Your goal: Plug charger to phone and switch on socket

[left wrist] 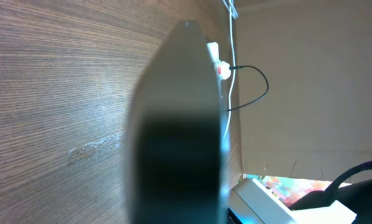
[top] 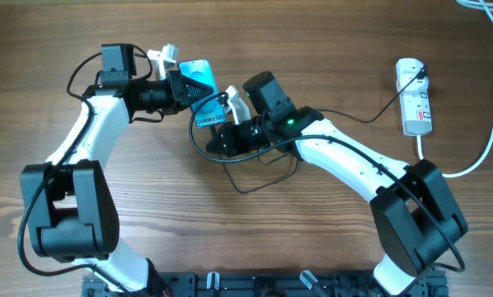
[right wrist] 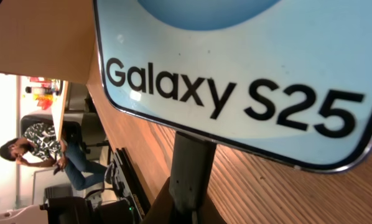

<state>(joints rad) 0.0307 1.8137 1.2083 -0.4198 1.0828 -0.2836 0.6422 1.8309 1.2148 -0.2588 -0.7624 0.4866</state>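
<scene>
Directly against the right wrist lens, the phone [right wrist: 236,62] fills the upper frame, its pale blue screen tilted and lettered "Galaxy S25"; a dark upright piece [right wrist: 189,168], blurred, meets the phone's lower edge at bottom centre, and whether it is a connector cannot be determined.

From overhead, upper centre of the frame, the phone is lifted off the table [top: 271,239] and slanted, screen up; the left gripper [top: 180,82] reaches in from the left and pinches the phone at its upper-left end. The right gripper [top: 230,111] comes in from the lower right, its white fingertips just beside the phone's lower end; its jaws are shut, most likely pressed on something thin.

Beyond the grippers, the charger [left wrist: 265,86] runs as a thin black cable; overhead it loops loosely on the table under and beside the right arm, then trails right toward the strip.

Farthest out, at the upper right of the overhead frame, the socket [top: 414,99] lies flat on the table, well apart from the phone, red marks on its face; the charger's cable joins it at its upper end; a thick white cord [top: 477,165] leaves its lower end and curves away to the right edge.
</scene>
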